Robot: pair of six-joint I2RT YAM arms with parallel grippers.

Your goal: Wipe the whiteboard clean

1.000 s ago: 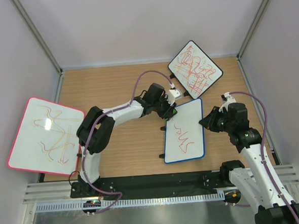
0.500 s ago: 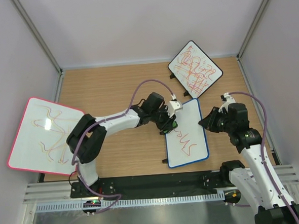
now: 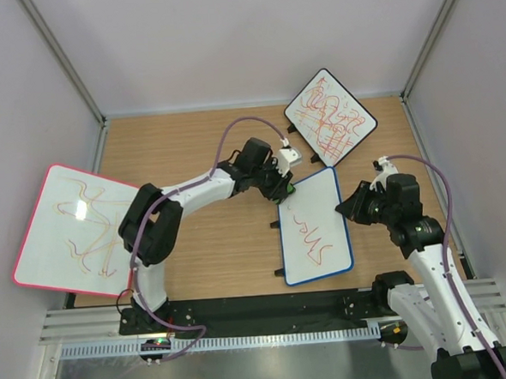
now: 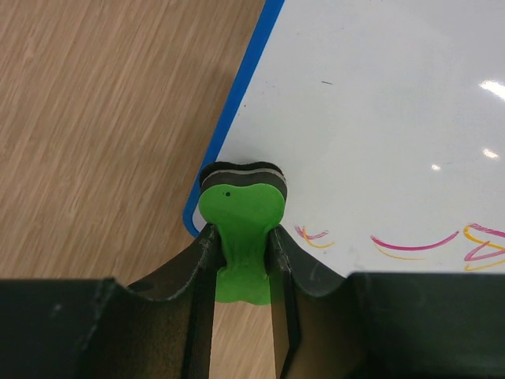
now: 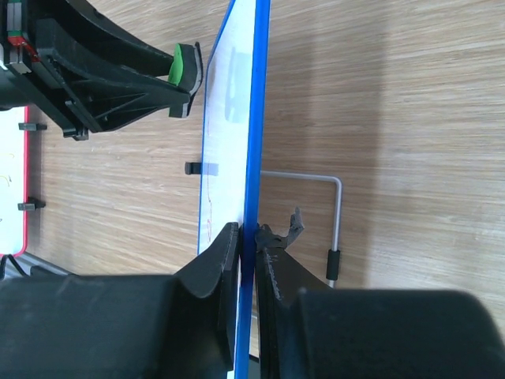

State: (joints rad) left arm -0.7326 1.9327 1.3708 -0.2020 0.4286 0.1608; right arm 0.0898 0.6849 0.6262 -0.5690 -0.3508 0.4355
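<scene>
The whiteboard, blue-framed, lies right of the table's middle with red scribbles across its lower half. My left gripper is shut on a green eraser, whose dark felt pad presses on the board's upper left corner. In the left wrist view the white surface above the eraser is bare, and pink and orange strokes run to the right of it. My right gripper is shut on the board's right edge, seen edge-on.
A larger pink-framed board with scribbles leans at the left. A black-framed board dense with red marks stands at the back right. A wire stand lies behind the blue board. Grey walls enclose the table.
The left gripper swept the eraser down along the board's left side and back up to the upper left corner. The board turned slightly. The right gripper kept its hold.
</scene>
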